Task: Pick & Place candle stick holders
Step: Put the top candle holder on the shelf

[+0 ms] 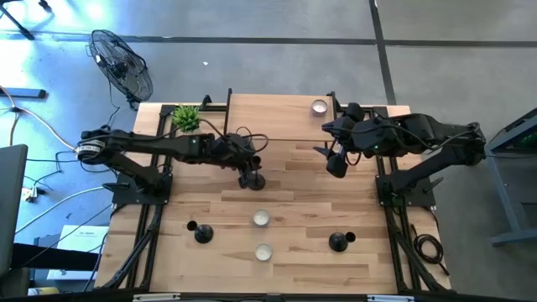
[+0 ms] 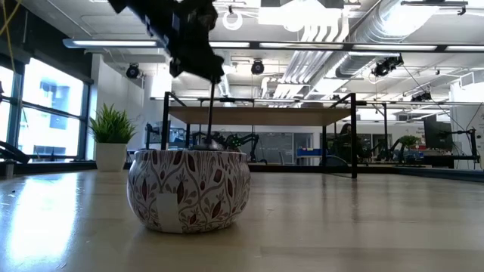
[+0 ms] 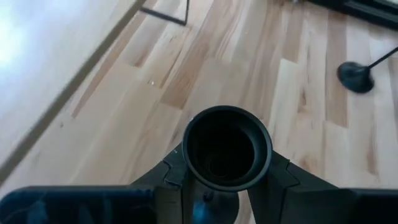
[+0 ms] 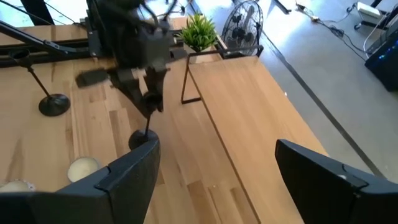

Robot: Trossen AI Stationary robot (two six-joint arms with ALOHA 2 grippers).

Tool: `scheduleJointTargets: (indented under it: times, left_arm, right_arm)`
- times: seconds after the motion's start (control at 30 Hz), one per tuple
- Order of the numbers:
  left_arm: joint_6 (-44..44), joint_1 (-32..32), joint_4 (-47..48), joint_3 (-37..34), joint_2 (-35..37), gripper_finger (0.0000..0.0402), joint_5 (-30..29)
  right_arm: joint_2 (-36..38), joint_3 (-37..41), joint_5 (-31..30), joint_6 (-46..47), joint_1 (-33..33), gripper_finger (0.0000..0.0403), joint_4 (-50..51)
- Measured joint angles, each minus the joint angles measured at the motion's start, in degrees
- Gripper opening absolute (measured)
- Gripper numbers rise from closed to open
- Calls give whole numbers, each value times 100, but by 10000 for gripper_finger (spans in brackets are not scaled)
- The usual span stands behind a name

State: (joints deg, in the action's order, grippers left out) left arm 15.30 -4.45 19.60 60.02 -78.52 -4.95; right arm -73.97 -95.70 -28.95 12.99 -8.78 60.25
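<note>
My left gripper [image 1: 250, 166] is near the table's middle, shut on a black candle stick holder [image 1: 254, 179] that stands upright below it. The right wrist view shows its thin stem [image 4: 148, 118] and round base [image 4: 142, 139]. Whether the base touches the table, I cannot tell. My right gripper [image 1: 334, 161] is open and empty, to the right of it. Two more black holders stand near the front edge, one left [image 1: 201, 233] and one right [image 1: 338, 242]. Two tealight cups [image 1: 261, 219] [image 1: 263, 252] lie between them. A third tealight cup [image 1: 319, 106] lies at the far edge. My left gripper pinches the holder's round black cup [image 3: 227, 149], the top end of the stem, between its two fingers [image 3: 281, 177]. The fingers come from above, slanting from the table's left. The stem [image 2: 209, 106] hangs straight down below the gripper.
A small potted plant [image 1: 186, 117] stands at the far left corner. Thin black metal brackets [image 4: 189, 74] stand along the far edge. In the low view a round patterned cup [image 2: 189, 189] stands close to the camera and hides the held holder's base. Bare wood lies at the table's middle right.
</note>
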Motion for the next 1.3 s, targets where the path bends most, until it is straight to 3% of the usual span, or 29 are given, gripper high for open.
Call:
scheduleJointTargets:
  times: [0.17,0.37,0.53,0.8,0.97,1.3]
  left_arm:
    - [-207,0,977,806,0,98,-14]
    - [-574,0,1582,1755,0,98,-49]
    - [-1034,-4,2070,2533,0,98,-510]
    - [-1753,-149,2559,3595,2,98,-782]
    - [-1971,-928,2747,4045,2,98,-755]
    - [-1632,-3084,2707,4176,-198,98,950]
  right_arm:
    - [0,0,-146,-33,0,312,-69]
    - [0,0,-151,-729,52,312,-1025]
    - [0,0,-82,-1175,55,312,-1285]
    - [0,0,-230,-1156,217,312,-1244]
    - [0,0,-219,-1000,291,312,-1126]
    - [0,0,-220,-831,319,312,-904]
